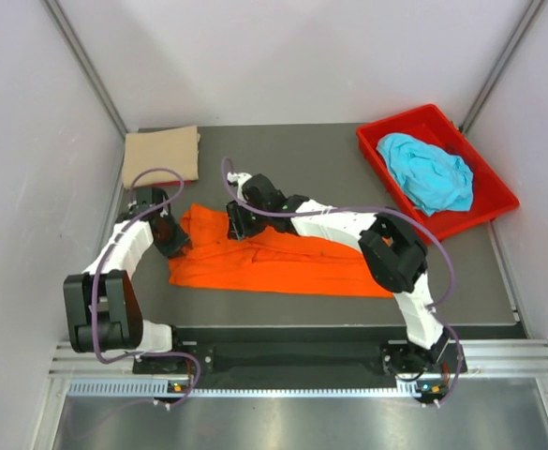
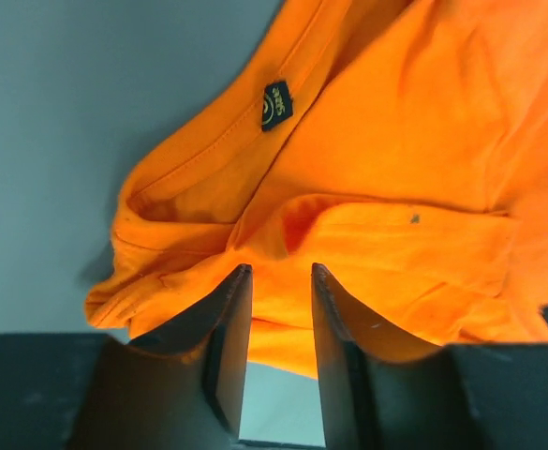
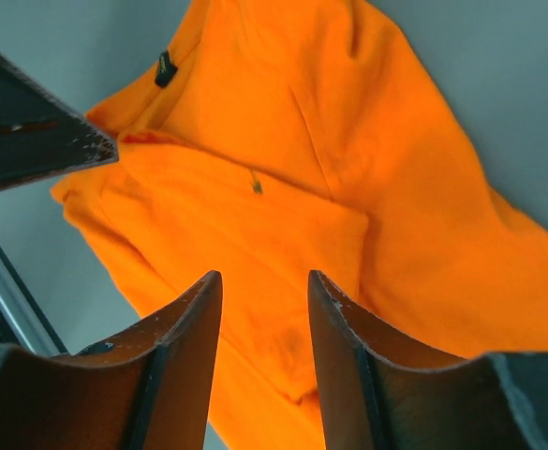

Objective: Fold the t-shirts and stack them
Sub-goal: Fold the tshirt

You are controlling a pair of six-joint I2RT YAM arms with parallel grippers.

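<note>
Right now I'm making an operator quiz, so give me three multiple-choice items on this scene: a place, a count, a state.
1. Where is the turquoise shirt? A) in the red bin B) on a shelf C) on the floor
2. How many shirts show? A) two B) three C) four
3. The tan shirt is: A) crumpled B) hanging C) folded flat
Answers: A, it lies bunched inside the bin; C, turquoise, tan, the orange shirt and a red one under the tan; C, a neat rectangle at the far left corner.

Dark grey desk point(image 1: 330, 150) under the left gripper point(image 1: 173, 244); white walls point(image 1: 283, 56) beyond and either side; aluminium rail point(image 1: 498, 356) behind; even light.
</note>
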